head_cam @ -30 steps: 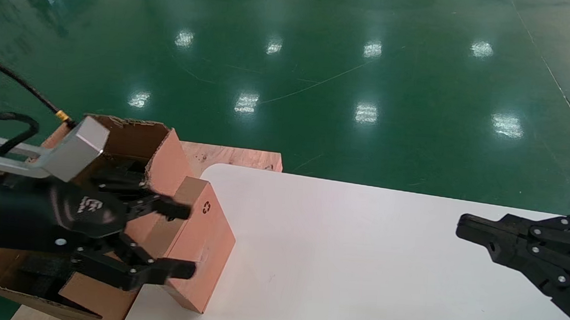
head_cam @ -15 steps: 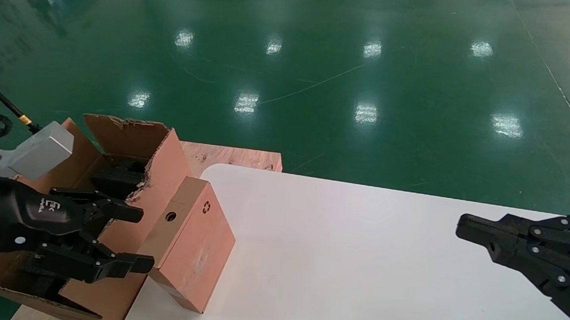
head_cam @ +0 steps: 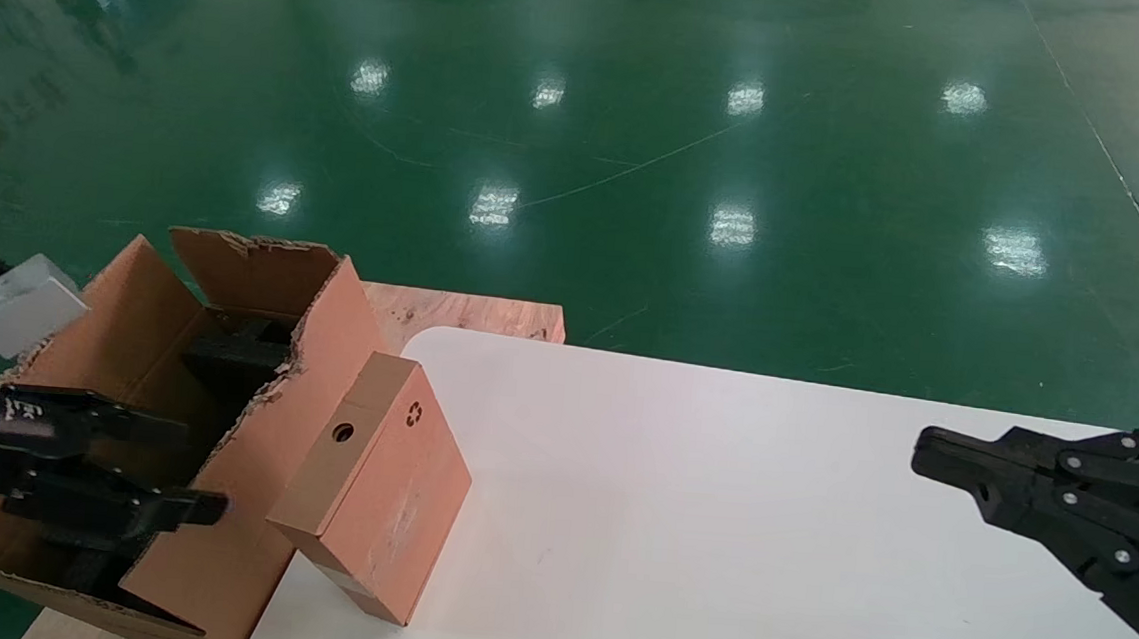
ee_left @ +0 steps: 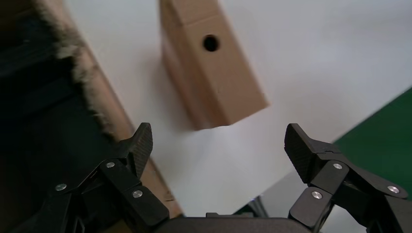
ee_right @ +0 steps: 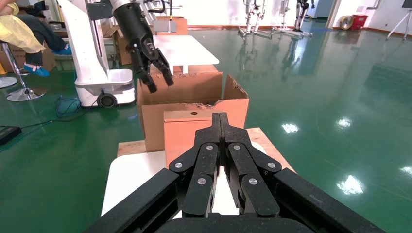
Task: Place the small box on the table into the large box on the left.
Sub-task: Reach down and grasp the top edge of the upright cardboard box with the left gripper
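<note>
Small box [head_cam: 372, 491] sits on the white table [head_cam: 715, 530] at its left edge, upright, just clear of the outer wall of the large box [head_cam: 246, 497], its round-holed narrow face turned up toward my left side; I'd judge it has not gone in yet. My left gripper [head_cam: 173, 467] hangs over the large box's open mouth with its fingers spread wide and nothing between them, just apart from the carton. To do this well, I would come back across the torn flap, straddle the two broad faces of the carton below the hole, close firmly, lift clear of the ragged rim, then lower it beside the black foam [head_cam: 231, 351] inside. My right gripper [ee_right: 219, 119] is parked over the table's right side, fingers pressed together. I count one small box, one large box, one table, two grippers.
</note>
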Controlling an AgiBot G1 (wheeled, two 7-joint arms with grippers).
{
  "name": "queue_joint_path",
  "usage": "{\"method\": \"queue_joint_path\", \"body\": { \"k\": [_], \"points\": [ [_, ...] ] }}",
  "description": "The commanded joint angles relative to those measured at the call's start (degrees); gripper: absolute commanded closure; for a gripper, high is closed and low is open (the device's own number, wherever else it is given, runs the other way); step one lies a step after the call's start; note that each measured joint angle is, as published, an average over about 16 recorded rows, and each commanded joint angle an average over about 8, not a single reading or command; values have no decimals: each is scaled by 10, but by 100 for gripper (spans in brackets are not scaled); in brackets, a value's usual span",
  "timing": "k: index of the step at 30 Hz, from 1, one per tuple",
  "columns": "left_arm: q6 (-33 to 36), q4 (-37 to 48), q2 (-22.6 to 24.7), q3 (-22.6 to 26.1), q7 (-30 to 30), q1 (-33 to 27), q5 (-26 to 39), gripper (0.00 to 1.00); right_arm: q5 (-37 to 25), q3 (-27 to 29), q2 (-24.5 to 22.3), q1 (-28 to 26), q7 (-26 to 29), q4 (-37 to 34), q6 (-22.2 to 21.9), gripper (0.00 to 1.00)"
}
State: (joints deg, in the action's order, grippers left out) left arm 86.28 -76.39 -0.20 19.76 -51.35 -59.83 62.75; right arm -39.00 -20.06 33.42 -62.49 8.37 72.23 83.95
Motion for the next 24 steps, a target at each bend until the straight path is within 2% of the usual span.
{"method": "queue_joint_path", "body": {
  "k": [1, 13, 24],
  "points": [
    [-5, 0, -4, -2, -12, -1, 16, 0, 0, 0, 0, 0, 0, 0, 0, 100],
    [-11, 4, 6, -11, 4, -9, 27, 0, 0, 0, 0, 0, 0, 0, 0, 100],
    [-18, 9, 34, -11, -39, -20, 128, 0, 0, 0, 0, 0, 0, 0, 0, 100]
  ]
}}
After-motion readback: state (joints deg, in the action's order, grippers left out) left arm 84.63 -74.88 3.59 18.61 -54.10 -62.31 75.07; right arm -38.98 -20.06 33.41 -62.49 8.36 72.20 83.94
